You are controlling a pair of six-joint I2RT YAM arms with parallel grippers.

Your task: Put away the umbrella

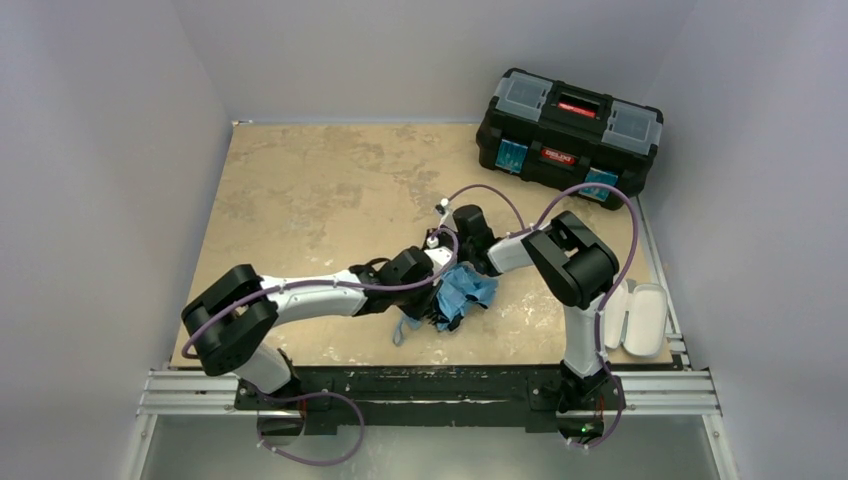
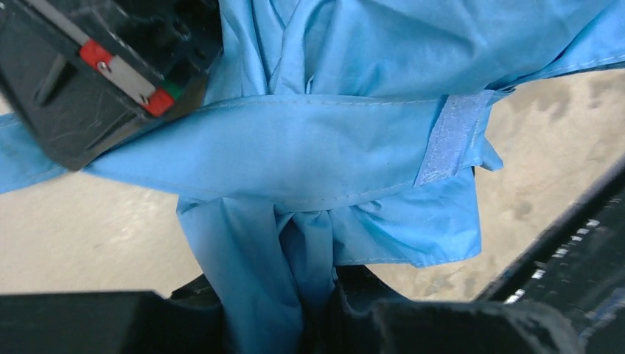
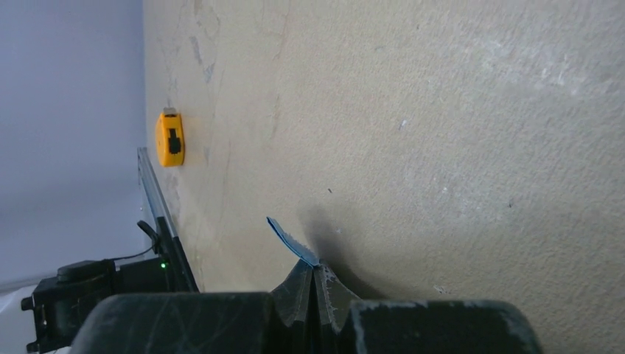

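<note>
Though it's bunched, umbrella [image 1: 462,297] perhaps points far-right

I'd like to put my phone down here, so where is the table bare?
Barest: the far-left half of the table, between its left edge and the toolbox. A smaller patch lies between the umbrella and the right arm's base. The centre is crowded: the left arm meets the right over the umbrella.

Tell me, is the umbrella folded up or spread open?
Collapsed, not spread: the umbrella lies as a crumpled blue bundle on the table. Whether its velcro strap is fastened, cannot tell.
</note>
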